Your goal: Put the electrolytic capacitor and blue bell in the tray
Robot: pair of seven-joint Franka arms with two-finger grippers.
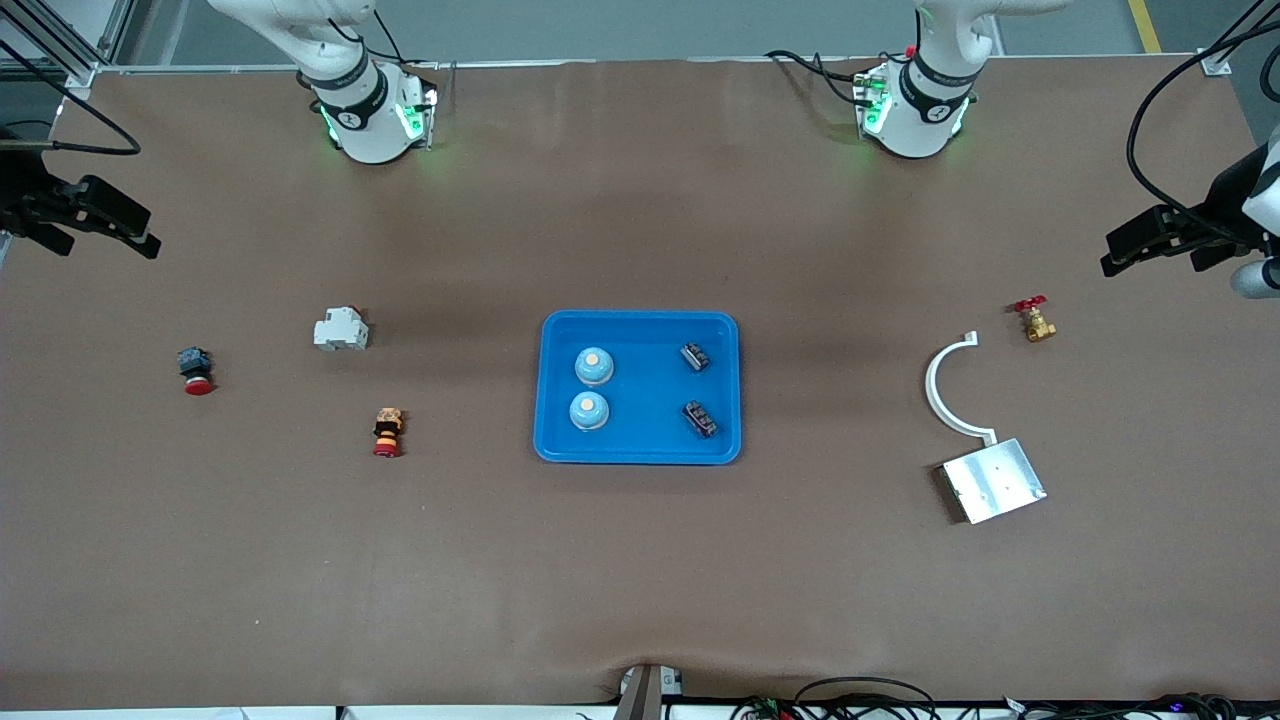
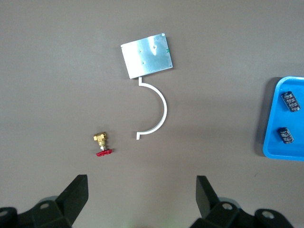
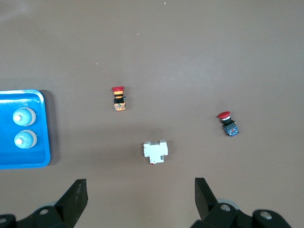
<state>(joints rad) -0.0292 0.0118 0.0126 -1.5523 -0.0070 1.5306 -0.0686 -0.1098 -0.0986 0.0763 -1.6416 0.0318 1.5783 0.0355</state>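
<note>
Tray: bright blue shallow rectangular plastic tray (image 1: pixel 640 452) with rounded corners and raised rim sits at the middle of the brown desk (image 1: pixel 640 580). Inside it, two light blue dome-shaped bells with pale buttons: one (image 1: pixel 594 366) farther from the front camera, the other (image 1: pixel 589 410) nearer, both along the tray side toward the right arm's end. Two small black cylindrical electrolytic capacitors lie along the tray side toward the left arm's end, one (image 1: pixel 695 356) farther from the camera, one (image 1: pixel 700 419) nearer. No writing on them can be read.

Toward the left arm's end of the desk: a small brass valve with red handle (image 1: pixel 1036 320), a white plastic half-ring clamp (image 1: pixel 945 390), and a silver rectangular metal plate (image 1: pixel 993 481) touching the clamp's nearer end.

Toward the right arm's end: a white plastic circuit-breaker block (image 1: pixel 341 328), a red-capped push button with dark blue body (image 1: pixel 195 370) and a red-capped button with orange and black body (image 1: pixel 387 432), all well apart.

Left hand (image 2: pixel 142 199) hangs over the desk's edge at its own end, fingers spread, holding nothing. Right hand (image 3: pixel 141 202) hangs likewise at its end, fingers spread, empty. The left arm waits; the right arm still moves slowly.
</note>
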